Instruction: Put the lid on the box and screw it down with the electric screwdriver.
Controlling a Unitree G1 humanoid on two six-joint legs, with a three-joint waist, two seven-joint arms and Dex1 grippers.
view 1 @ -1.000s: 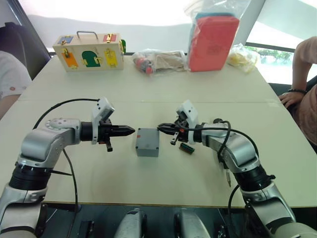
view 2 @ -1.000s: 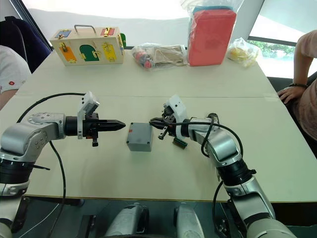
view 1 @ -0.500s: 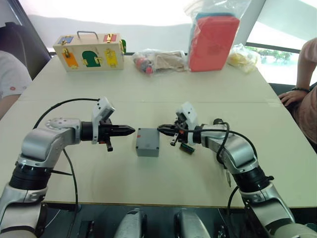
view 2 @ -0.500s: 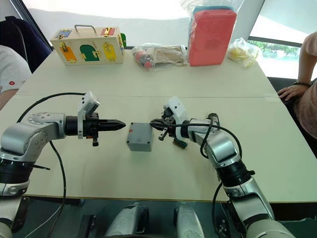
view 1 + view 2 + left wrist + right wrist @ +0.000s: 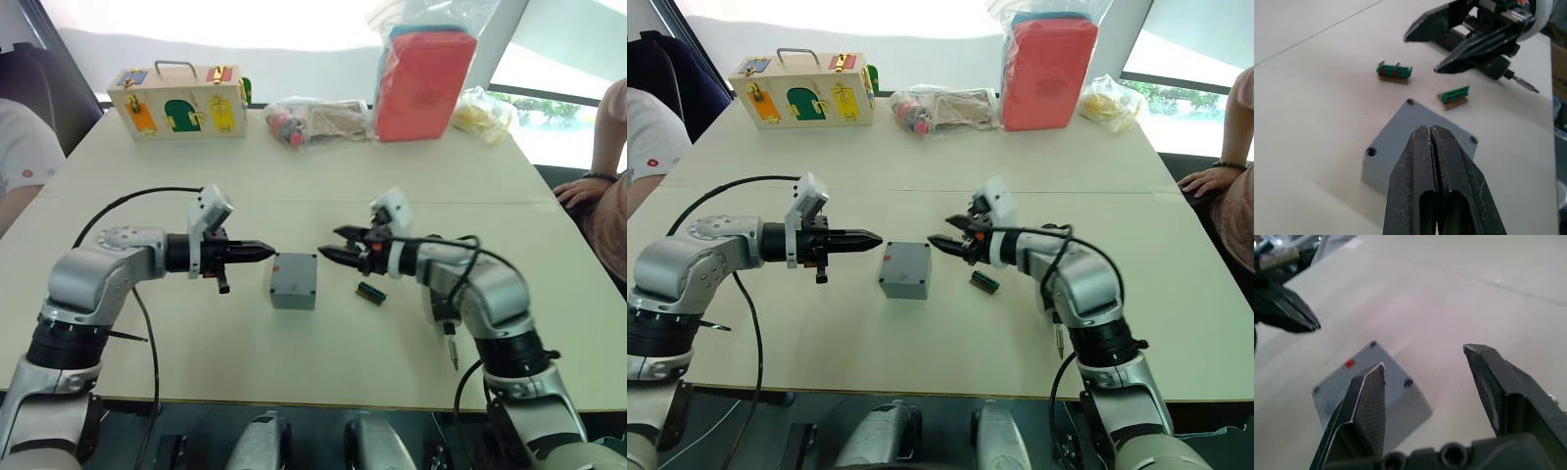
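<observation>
The small grey box (image 5: 293,280) stands mid-table between my two grippers, with a red mark on one side (image 5: 1350,364). The lid (image 5: 1415,144) lies flat on top of it, its corner screw holes showing. My left gripper (image 5: 265,252) is shut, its tip pointing at the box's left side from a short gap away. On the other side my right gripper (image 5: 331,244) hovers open and empty, just off the box. The electric screwdriver (image 5: 447,338) lies under my right forearm, mostly hidden, its metal bit (image 5: 1524,84) showing.
Small green connector pieces (image 5: 1394,72) (image 5: 1453,95) lie right of the box. At the table's far side are a wooden latch box (image 5: 176,102), a bag of parts (image 5: 313,119), a red case in plastic (image 5: 421,83) and a yellow bag (image 5: 480,113). People sit at both sides, one hand (image 5: 578,191) on the table.
My right gripper has opened from shut and lifted a little beside the box. The left gripper stays shut, raised slightly. The box has not moved.
</observation>
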